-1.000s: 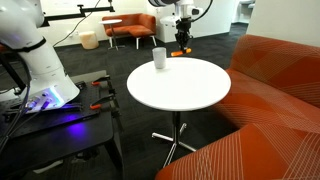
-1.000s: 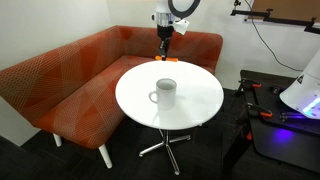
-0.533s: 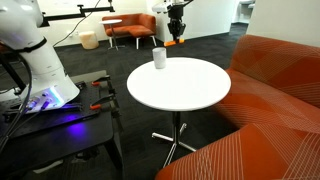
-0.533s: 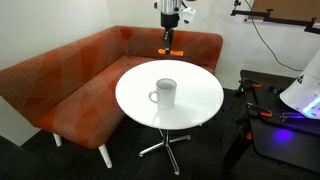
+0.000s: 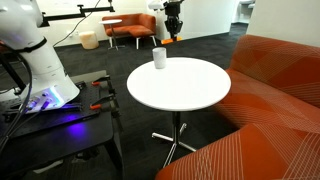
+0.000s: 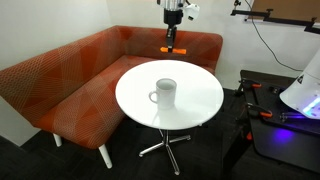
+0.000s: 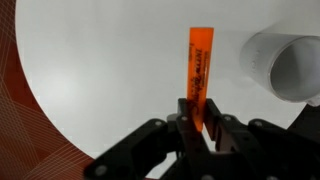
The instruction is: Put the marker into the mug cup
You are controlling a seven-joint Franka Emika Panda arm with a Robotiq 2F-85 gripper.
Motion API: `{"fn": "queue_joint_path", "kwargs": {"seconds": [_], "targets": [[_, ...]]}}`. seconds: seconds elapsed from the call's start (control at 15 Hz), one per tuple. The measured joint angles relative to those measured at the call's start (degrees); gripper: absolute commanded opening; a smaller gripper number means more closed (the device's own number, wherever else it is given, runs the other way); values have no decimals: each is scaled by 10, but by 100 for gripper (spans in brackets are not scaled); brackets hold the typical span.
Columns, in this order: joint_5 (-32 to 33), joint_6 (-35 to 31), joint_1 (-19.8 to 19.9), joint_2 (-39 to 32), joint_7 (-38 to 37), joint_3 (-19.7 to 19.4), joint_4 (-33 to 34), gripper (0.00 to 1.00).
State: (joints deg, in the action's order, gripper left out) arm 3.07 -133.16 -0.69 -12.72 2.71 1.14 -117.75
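Round white desk (image 6: 195,100) stands beside curved orange fabric sofa (image 6: 60,80); beige round stool (image 5: 89,40) sits well apart on dark carpet (image 5: 210,45).

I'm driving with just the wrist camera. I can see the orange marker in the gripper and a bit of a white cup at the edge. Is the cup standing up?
Observer: Yes. The mug cup stands upright on the round white table, with its opening facing up.
Operator: Has it got a handle? I can't see one.
Observer: It has. In an exterior view a handle sticks out from its side.
Operator: Am I close to the table?
Observer: No. The gripper holds the marker high above the tabletop.
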Motion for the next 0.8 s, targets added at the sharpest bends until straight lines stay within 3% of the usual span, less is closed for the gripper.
{"fn": "queue_joint_path", "kwargs": {"seconds": [0.07, 0.47, 0.8], "targets": [[0, 0, 0, 0, 0, 0, 0, 5], [-11, -21, 4, -8, 11, 0, 1, 5], [-89, -90, 29, -19, 126, 2, 2, 5]]}}
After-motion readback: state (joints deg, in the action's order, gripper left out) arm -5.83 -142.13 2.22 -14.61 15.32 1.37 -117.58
